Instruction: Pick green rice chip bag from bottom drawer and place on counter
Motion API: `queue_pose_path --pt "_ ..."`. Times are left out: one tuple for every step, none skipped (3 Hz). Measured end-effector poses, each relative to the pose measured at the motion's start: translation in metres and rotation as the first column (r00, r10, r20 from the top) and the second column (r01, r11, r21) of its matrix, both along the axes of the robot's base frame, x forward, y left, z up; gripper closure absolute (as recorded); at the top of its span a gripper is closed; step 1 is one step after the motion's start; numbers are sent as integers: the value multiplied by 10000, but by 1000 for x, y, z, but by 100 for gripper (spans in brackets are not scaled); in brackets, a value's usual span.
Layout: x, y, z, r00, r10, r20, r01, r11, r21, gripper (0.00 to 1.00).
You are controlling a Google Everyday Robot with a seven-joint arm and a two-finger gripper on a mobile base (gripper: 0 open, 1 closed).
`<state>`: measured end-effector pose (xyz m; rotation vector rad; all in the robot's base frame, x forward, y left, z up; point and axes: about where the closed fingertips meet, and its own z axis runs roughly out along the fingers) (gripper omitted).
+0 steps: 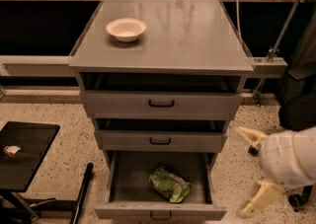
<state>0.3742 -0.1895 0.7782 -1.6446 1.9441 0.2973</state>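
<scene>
Reach step: the bag is not yet picked up, and the gripper is beside the open drawer.

The white bowl (126, 29) sits left on the grey table (187, 40), the cabinet's top. The green rice chip bag (170, 184) lies untouched in the bottom drawer (160, 212), the lowest of 3. Right of the drawer, near the floor, the gripper (243, 171) hangs with its 2 jaws spread wide, holding nothing. Next, I judge, it must swing left and descend onto the bag.

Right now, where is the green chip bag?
In the camera view, the bag lies in the open bottom drawer, a little right of its middle. The gripper hangs to the right of the drawer, outside it.
</scene>
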Motion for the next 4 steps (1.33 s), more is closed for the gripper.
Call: queue_pose_path --pt "-22 18 -80 9992 -100 -397 91 9997 -222 0" --pt "-46 35 -163 9919 -242 -1251 121 9952 -967 0" --pt "-74 37 -253 9759 -103 -2178 -303 9828 -1823 0" --pt "-66 48 -272 9807 244 -1941 -677 9732 -2197 0"
